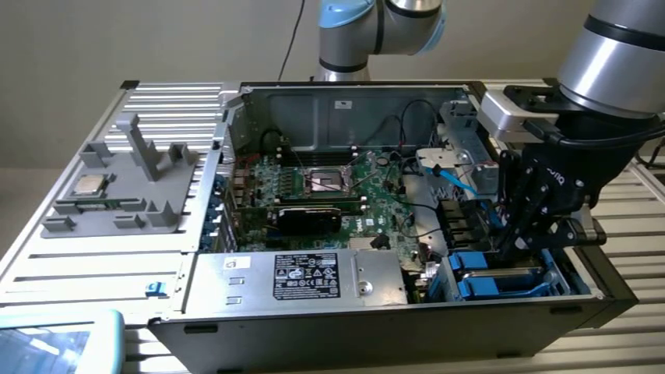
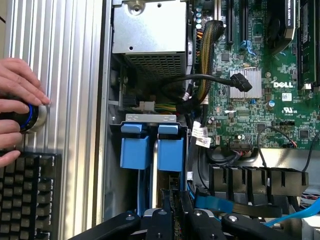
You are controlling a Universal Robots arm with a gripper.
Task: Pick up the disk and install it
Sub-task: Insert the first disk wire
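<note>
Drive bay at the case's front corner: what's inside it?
Two bright blue plastic carrier frames sit side by side in the metal drive bay. The black gripper hangs just above them. The drives' labels are hidden, so which carrier holds the disk is unclear.

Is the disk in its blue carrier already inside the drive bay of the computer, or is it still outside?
Inside. The disk sits down in the drive bay, blue carrier level beside its neighbour, with the gripper directly above it.

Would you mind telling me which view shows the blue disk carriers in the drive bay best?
The wrist view: both blue carriers face the camera, unobstructed. In the exterior view they sit partly behind the gripper.
</note>
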